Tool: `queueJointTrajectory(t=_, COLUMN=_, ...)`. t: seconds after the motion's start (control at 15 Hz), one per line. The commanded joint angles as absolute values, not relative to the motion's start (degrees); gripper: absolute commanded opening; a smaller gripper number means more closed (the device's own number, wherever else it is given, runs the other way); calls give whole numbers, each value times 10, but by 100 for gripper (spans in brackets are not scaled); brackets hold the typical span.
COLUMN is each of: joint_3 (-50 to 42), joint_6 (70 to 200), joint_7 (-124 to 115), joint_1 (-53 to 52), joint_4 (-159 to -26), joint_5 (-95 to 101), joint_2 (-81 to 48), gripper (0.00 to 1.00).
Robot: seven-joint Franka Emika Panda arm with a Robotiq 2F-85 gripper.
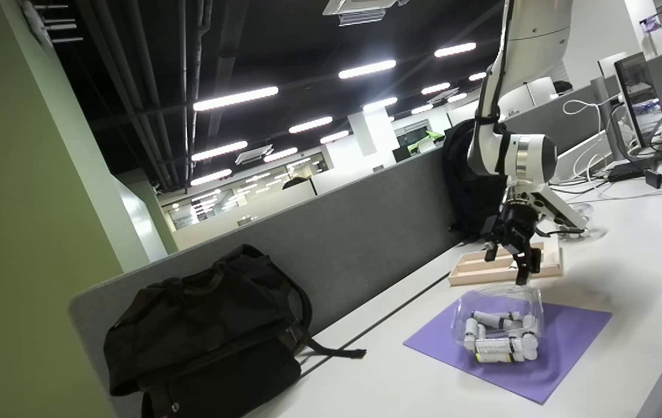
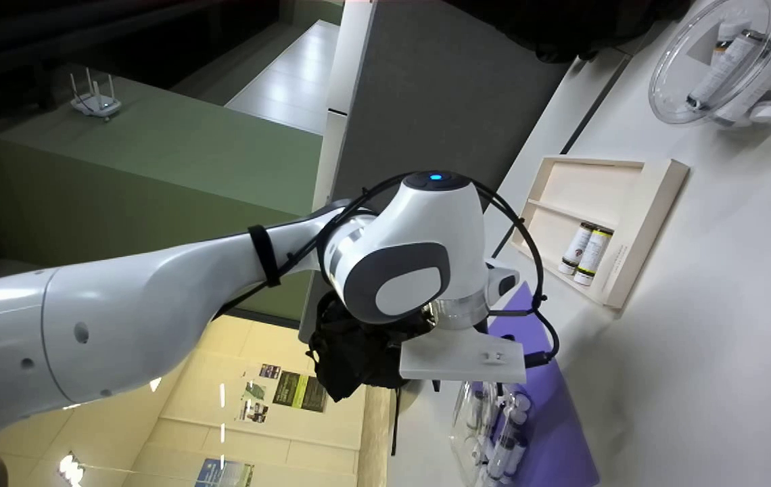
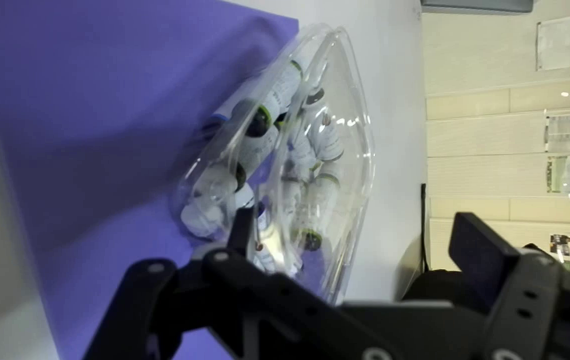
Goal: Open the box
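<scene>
The pale wooden box (image 2: 652, 220) lies flat on the white desk, with its top open and its compartments showing. Two small labelled vials (image 2: 592, 256) lie in one compartment. The box (image 1: 476, 277) is partly hidden behind my gripper in an exterior view, and is out of the wrist view. My gripper (image 1: 508, 266) points more sideways than down near the box and the rim of a clear container. In the wrist view my gripper (image 3: 357, 220) has its fingers wide apart with nothing held. One finger overlaps the clear container; I cannot tell whether it touches.
The clear container (image 3: 360, 120) full of vials stands on a purple mat (image 1: 563, 354). Another clear container (image 2: 717, 61) with vials stands beyond the box. A grey partition (image 1: 354, 249) and a black backpack (image 1: 209, 331) border the desk. Cables and a monitor (image 1: 636, 98) stand farther along.
</scene>
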State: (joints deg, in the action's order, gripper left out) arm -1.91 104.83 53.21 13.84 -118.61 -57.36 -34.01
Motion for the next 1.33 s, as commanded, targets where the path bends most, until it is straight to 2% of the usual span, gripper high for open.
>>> queueJointTrajectory(t=0.0, joint_3=-23, joint_6=993, joint_7=527, joint_1=148, joint_4=-1158, joint_5=-589, joint_2=-355, gripper=100)
queueJointTrajectory(t=1.27, joint_3=-33, joint_6=877, joint_7=517, joint_1=142, joint_4=-1056, joint_5=-663, joint_2=-421, gripper=100)
